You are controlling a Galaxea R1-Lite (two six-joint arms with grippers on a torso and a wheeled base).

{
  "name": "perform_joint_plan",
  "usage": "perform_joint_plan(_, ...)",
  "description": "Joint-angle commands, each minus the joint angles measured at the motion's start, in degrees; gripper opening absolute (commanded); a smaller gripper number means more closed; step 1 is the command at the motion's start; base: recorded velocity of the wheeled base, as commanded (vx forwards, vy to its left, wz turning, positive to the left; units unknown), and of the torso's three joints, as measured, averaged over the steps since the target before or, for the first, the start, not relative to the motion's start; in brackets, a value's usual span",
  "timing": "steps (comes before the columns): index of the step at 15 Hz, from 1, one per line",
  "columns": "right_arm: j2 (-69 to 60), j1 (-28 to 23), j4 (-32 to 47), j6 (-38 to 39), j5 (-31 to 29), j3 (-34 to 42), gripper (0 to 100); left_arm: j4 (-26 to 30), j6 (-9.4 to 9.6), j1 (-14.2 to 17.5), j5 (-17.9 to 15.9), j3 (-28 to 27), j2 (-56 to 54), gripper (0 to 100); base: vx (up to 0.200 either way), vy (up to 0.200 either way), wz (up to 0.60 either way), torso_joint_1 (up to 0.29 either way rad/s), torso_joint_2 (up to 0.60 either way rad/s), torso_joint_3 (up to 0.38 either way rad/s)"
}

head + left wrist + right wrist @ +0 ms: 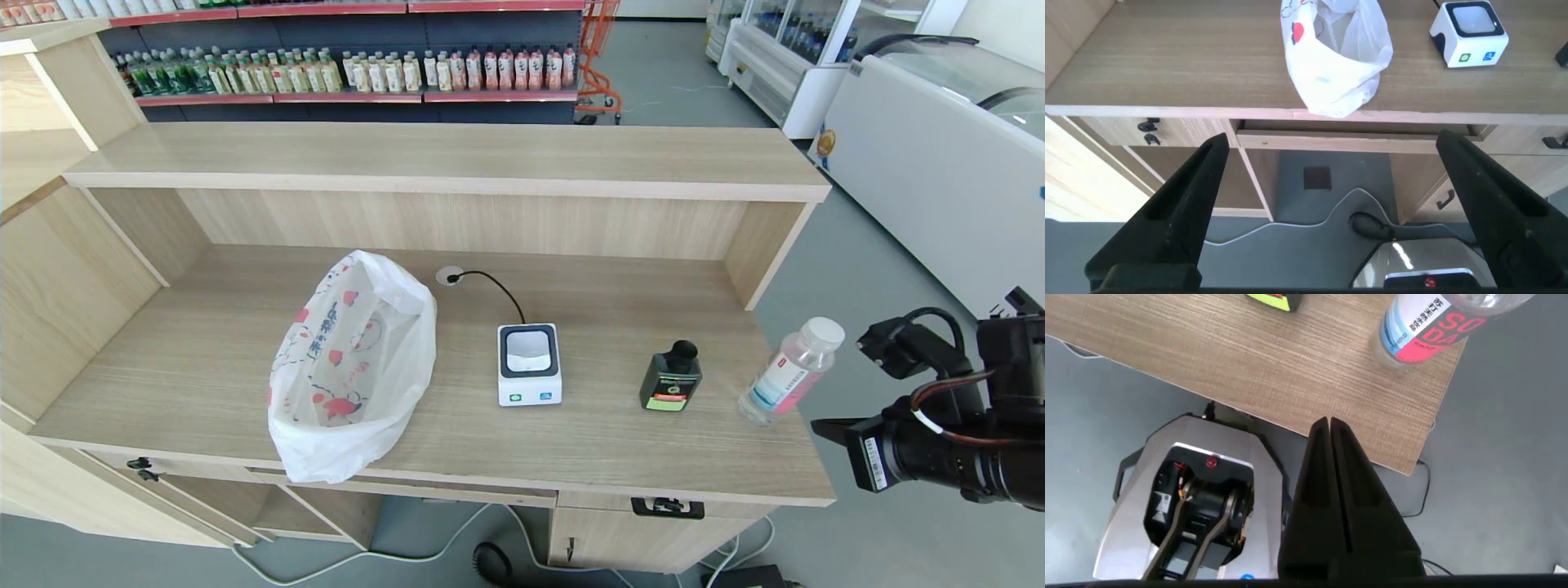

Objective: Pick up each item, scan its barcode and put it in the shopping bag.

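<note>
The left hand [1333, 139] gapes open out past and above the front edge of the pale wood-grain counter [204, 351]. On the counter stand a white plastic shopping bag [351, 367] printed red and blue, a white box scanner [529, 363], a squat dark bottle [671, 377] with a green-orange label and a clear water bottle [790, 371] with a blue-pink label. The right hand [1328, 433] is closed, empty, off that corner; behind are shelves of drink bottles [351, 72] and, rightward, white chest freezers [922, 155].

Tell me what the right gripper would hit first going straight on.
Probably the bare counter near its front corner, between the dark bottle and the water bottle; depth is unclear.
</note>
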Motion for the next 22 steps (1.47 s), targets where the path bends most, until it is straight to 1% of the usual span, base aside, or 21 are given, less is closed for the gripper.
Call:
perform_joint_plan(1,-0.49,-0.10,0.05,-0.69,-0.10,0.00,0,0.02,-0.01,0.00,-0.01,0.00,0.00,100,0.000,0.000,0.00,0.000,0.00,0.000)
perform_joint_plan(6,-0.31,-1.68,-0.48,-1.40,-0.01,0.00,0,0.02,-0.01,0.00,-0.01,0.00,0.00,100,0.000,0.000,0.00,0.000,0.00,0.000)
perform_joint_plan(13,0.65,-1.68,-0.65,-3.07,-0.01,0.08,0,0.02,-0.01,0.00,-0.01,0.00,0.00,100,0.000,0.000,0.00,0.000,0.00,0.000)
perform_joint_plan(14,1.44,-1.68,-1.80,-2.98,-0.01,-0.09,100,0.02,-0.01,0.00,-0.01,0.00,0.00,100,0.000,0.000,0.00,0.000,0.00,0.000)
perform_joint_plan(17,4.08,-1.33,-4.96,-3.07,0.34,-0.27,100,0.02,-0.01,0.00,-0.01,0.00,0.00,100,0.000,0.000,0.00,0.000,0.00,0.000)
perform_joint_plan(18,4.96,-0.89,-6.19,-2.98,0.95,-0.27,100,0.02,-0.01,0.00,-0.01,0.00,0.00,100,0.000,0.000,0.00,0.000,0.00,0.000)
perform_joint_plan(20,6.45,0.26,-7.07,-3.07,4.21,-0.36,100,0.02,-0.01,0.00,-0.01,0.00,0.00,100,0.000,0.000,0.00,0.000,0.00,0.000)
perform_joint_plan(22,8.83,1.31,-10.41,-3.16,4.29,-0.36,100,0.02,-0.01,0.00,-0.01,0.00,0.00,100,0.000,0.000,0.00,0.000,0.00,0.000)
